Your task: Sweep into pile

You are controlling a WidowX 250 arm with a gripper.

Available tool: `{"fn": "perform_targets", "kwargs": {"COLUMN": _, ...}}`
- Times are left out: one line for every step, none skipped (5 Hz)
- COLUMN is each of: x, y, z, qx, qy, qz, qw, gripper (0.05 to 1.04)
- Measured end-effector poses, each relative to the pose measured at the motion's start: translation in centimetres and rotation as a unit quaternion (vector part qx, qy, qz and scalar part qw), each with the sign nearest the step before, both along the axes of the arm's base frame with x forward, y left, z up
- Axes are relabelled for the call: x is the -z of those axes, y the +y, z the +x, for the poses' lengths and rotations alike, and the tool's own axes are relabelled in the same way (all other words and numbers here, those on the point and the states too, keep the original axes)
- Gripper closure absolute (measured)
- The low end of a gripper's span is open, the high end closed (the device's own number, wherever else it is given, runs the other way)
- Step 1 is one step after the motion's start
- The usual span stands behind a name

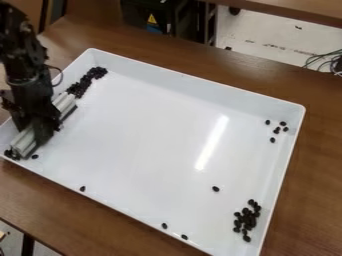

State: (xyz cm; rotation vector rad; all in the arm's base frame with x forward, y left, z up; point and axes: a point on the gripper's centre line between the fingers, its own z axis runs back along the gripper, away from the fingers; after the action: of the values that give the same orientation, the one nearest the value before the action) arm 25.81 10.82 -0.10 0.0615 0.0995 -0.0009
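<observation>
One sign can be made out: a yellow warning triangle (152, 19) on the front of a dark equipment case (135, 11), well apart from the jaws of the gripper (42, 131), above and to the right of them in the camera view. The mark inside it is too small to tell. Just under the triangle, likewise up and right from the jaws, sits a blue patch (154, 30), with no readable words.

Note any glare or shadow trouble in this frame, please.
Camera view: a bright, elongated glare streak lies on the floor of the white tray, right of its middle, with no dark pieces under it that I can make out; the black arm reads as a dark mass, its parts hard to separate.
</observation>
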Motion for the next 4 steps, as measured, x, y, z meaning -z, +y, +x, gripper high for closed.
{"fn": "perform_targets", "kwargs": {"x": -0.8, "y": -5.0, "z": 1.7, "qx": -0.005, "qy": 0.007, "qz": -0.035, "qw": 0.9994, "gripper": 0.732}}
{"fn": "perform_targets", "kwargs": {"x": -1.0, "y": -9.8, "z": 2.6, "qx": -0.029, "qy": -0.002, "qz": -0.067, "qw": 0.9973, "gripper": 0.732}}
{"fn": "perform_targets", "kwargs": {"x": -1.4, "y": -14.2, "z": 3.3, "qx": -0.004, "qy": -0.013, "qz": -0.074, "qw": 0.9972, "gripper": 0.732}}
{"fn": "perform_targets", "kwargs": {"x": -1.4, "y": -19.9, "z": 2.6, "qx": 0.084, "qy": -0.018, "qz": -0.078, "qw": 0.9933, "gripper": 0.732}}
